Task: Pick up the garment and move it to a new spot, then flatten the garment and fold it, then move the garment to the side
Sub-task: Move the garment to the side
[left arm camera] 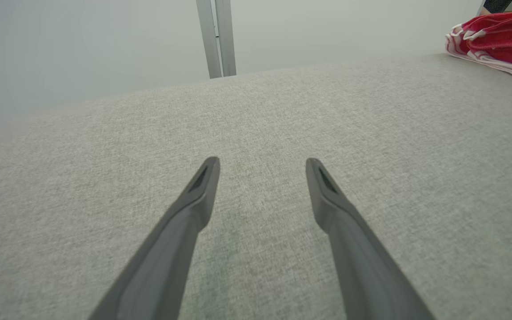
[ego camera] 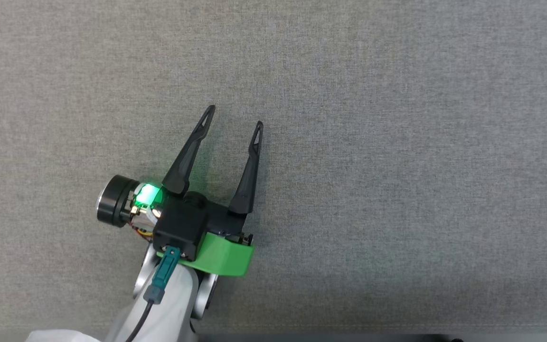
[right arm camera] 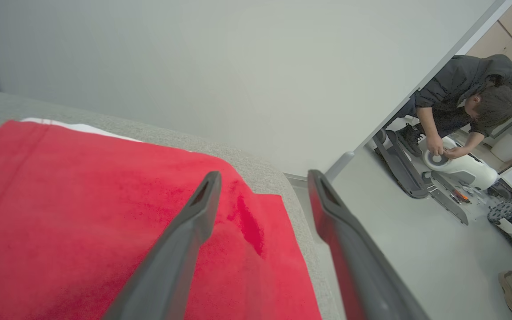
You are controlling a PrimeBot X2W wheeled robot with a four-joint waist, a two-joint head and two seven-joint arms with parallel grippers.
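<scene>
The garment (right arm camera: pixel 82 213) is red with a white striped edge and lies folded on the grey fabric table (right arm camera: pixel 171 138), close to its corner. My right gripper (right arm camera: pixel 263 174) hovers just above the garment's edge, its two dark fingers spread apart with nothing between them. In the left wrist view the garment (left arm camera: pixel 500 40) is a red bundle at the far right end of the table (left arm camera: pixel 282 111). My left gripper (ego camera: pixel 236 117) stands open over bare table (ego camera: pixel 397 142), well away from the garment, and in its own view the left gripper (left arm camera: pixel 262 161) is empty.
Beyond the table corner the floor drops away, and a person (right arm camera: pixel 460 89) in dark clothes bends over white equipment (right arm camera: pixel 456 166) there. A pale wall with a vertical metal strip (left arm camera: pixel 216 38) runs behind the table.
</scene>
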